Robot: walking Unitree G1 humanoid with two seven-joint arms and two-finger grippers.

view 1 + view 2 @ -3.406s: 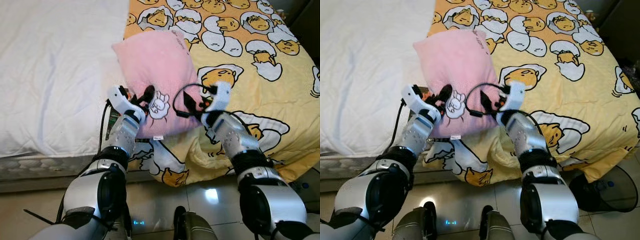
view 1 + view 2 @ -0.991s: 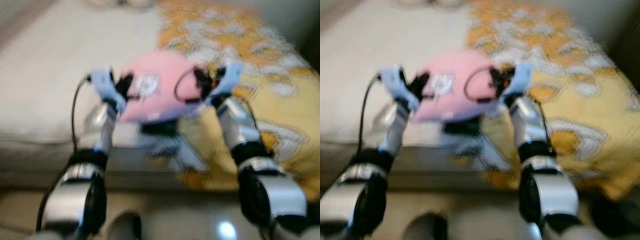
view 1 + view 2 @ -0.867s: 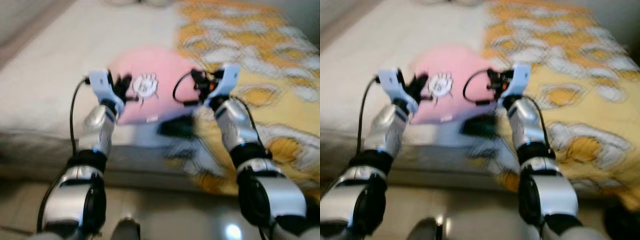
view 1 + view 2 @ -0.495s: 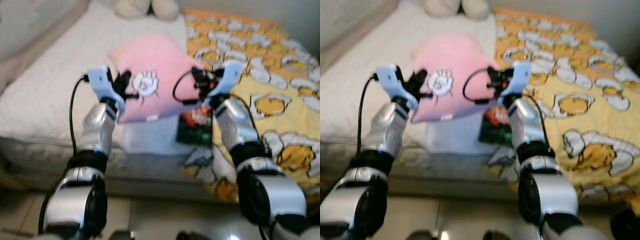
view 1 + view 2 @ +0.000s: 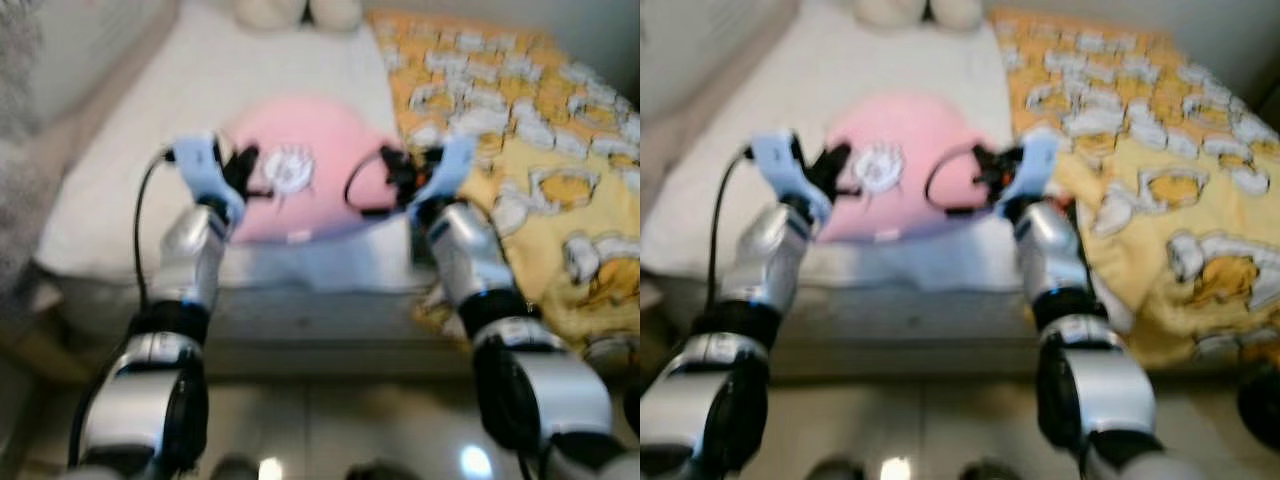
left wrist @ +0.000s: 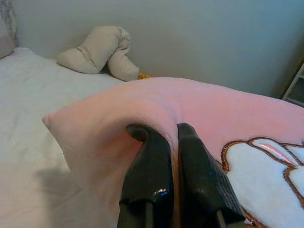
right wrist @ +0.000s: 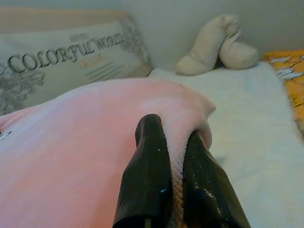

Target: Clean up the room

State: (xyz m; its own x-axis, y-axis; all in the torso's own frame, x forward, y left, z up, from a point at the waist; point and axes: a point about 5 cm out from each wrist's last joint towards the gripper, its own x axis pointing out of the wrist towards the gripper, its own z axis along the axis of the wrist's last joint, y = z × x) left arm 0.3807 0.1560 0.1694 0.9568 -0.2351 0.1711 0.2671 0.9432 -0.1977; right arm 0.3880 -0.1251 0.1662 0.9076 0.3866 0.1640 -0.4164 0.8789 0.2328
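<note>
A pink pillow (image 5: pixel 300 170) with a white cartoon patch (image 5: pixel 290 168) hangs lifted over the near edge of the bed, held between both arms. My left gripper (image 5: pixel 246 172) pinches its left edge, and in the left wrist view my left gripper (image 6: pixel 172 137) is shut on a fold of the pink fabric (image 6: pixel 213 109). My right gripper (image 5: pixel 392 180) holds the right edge, and in the right wrist view my right gripper (image 7: pixel 176 142) clamps the pillow's seam (image 7: pixel 95 156).
The bed has a white sheet (image 5: pixel 260 70) on the left and a yellow cartoon-egg blanket (image 5: pixel 540 150) on the right. A beige plush toy (image 6: pixel 102 52) lies at the head of the bed beside a printed pillow (image 7: pixel 61 61). Tiled floor (image 5: pixel 320 430) lies below.
The camera has shifted and the view is blurred. The pillow stays gripped by both grippers and is now held higher, over the white sheet's near edge.
</note>
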